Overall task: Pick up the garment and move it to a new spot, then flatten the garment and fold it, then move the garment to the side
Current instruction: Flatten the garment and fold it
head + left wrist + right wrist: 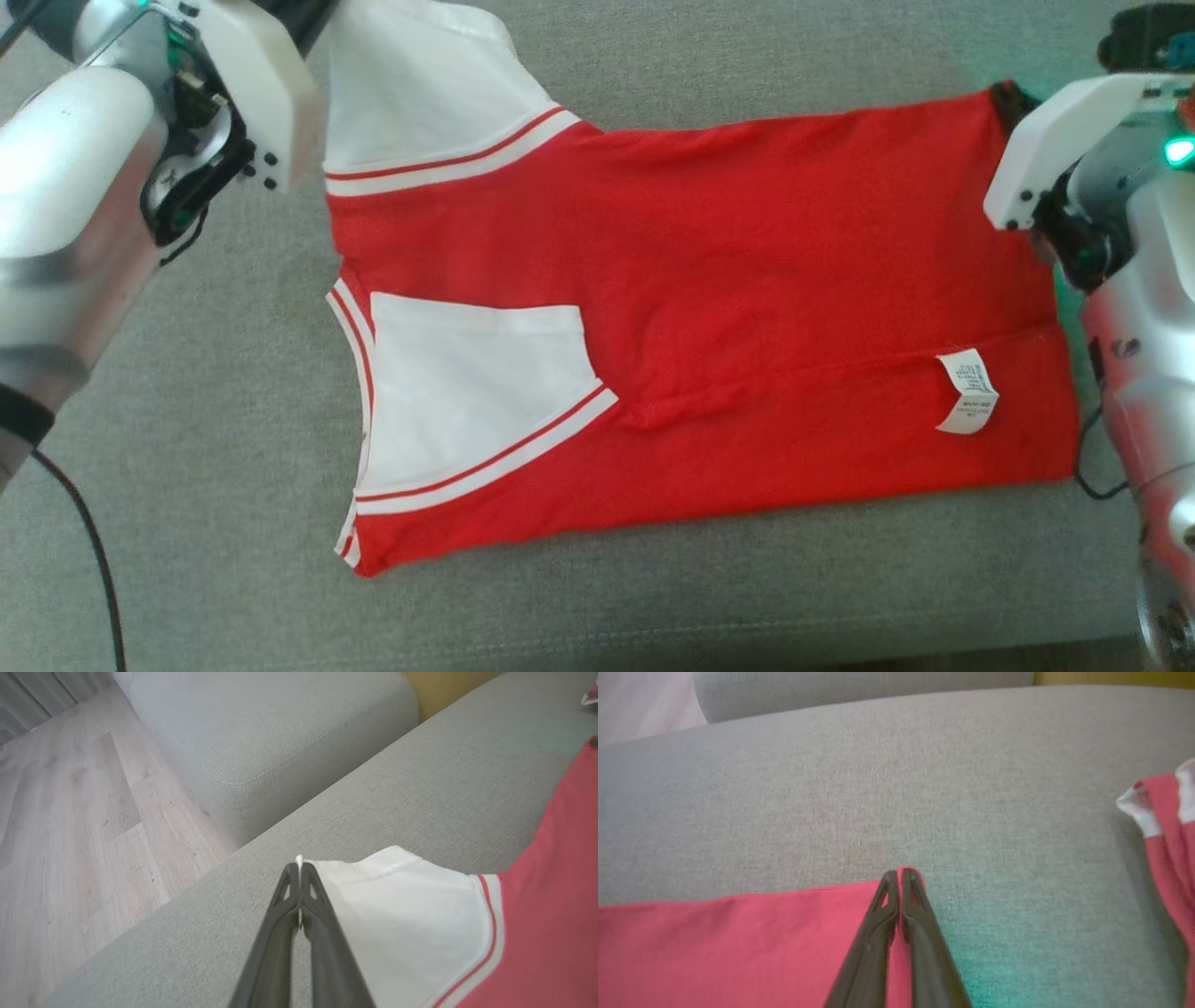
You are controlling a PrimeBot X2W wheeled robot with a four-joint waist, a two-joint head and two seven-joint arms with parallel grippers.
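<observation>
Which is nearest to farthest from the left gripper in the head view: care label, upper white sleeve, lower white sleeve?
1. The upper white sleeve, top left, pinched in the left gripper.
2. The lower white sleeve, lower left, folded onto the garment.
3. The care label, far right.

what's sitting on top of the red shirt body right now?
A folded-in white sleeve and a white care label lie on the garment. Whatever is beneath the sleeve is covered.
</observation>
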